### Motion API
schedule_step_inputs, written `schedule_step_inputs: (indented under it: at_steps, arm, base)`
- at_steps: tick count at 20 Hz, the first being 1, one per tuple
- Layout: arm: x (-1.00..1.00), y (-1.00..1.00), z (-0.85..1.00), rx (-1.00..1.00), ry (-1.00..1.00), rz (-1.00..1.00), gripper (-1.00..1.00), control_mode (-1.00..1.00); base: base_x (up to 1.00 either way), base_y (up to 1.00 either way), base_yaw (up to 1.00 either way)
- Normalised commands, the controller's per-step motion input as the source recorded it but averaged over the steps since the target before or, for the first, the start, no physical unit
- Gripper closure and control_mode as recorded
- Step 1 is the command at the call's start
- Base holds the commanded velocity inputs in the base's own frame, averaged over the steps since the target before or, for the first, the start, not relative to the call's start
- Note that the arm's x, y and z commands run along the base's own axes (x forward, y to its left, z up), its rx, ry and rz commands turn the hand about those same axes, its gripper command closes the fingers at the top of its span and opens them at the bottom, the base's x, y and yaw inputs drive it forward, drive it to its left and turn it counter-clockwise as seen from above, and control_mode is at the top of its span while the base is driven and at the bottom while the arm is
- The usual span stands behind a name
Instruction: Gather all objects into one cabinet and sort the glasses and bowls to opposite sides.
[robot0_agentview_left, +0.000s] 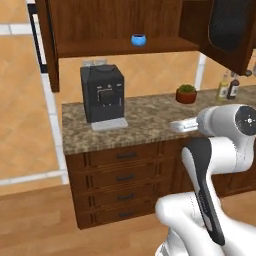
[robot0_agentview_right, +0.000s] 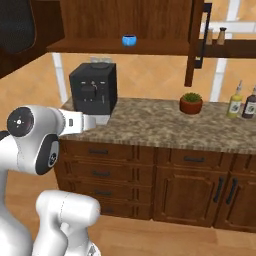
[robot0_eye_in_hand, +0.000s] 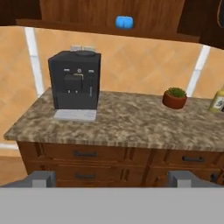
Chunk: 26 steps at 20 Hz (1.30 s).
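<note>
Blue cup (robot0_agentview_left: 138, 39) is seen on the wall cabinet (robot0_agentview_left: 125, 47) shelf, above the coffee machine (robot0_agentview_left: 102, 93). End effector (robot0_eye_in_hand: 112, 178) is spread wide, empty, well short of the surface (robot0_agentview_left: 145, 120). Risk: a high reach could strike the open cabinet door (robot0_agentview_left: 227, 30).

Shelf (robot0_agentview_left: 125, 47) holds one blue cup (robot0_agentview_left: 138, 39); counter (robot0_agentview_left: 145, 120) bears coffee machine (robot0_agentview_left: 102, 95), plant (robot0_agentview_left: 186, 94), seemingly two bottles (robot0_agentview_right: 242, 104).

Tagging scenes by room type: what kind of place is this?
A rendered home kitchen, by the look of it: a speckled granite counter over dark wooden drawers, a black boxy coffee machine on it, and an open dark brown wall cabinet above, with a squat blue cup on its shelf.
</note>
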Motion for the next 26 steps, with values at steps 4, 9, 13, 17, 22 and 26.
schedule_step_inputs:
  at_steps: [4,9,13,17,22,26]
  arm:
    - [0.0,0.0,0.0,0.0,0.0,0.0,-1.0,1.0]
    - [0.0,0.0,0.0,0.0,0.0,0.0,-1.0,1.0]
    - [0.0,0.0,0.0,0.0,0.0,0.0,-1.0,1.0]
    - [0.0,0.0,0.0,0.0,0.0,0.0,-1.0,1.0]
    - [0.0,0.0,0.0,0.0,0.0,0.0,-1.0,1.0]
    - [0.0,0.0,0.0,0.0,0.0,0.0,-1.0,1.0]
  base:
    - [1.0,0.0,0.0]
    - [0.87,-0.06,-0.03]
    - [0.26,-0.34,-0.02]
    - [0.07,-0.28,-0.04]
    - [0.71,-0.13,-0.04]
    - [0.86,-0.16,0.0]
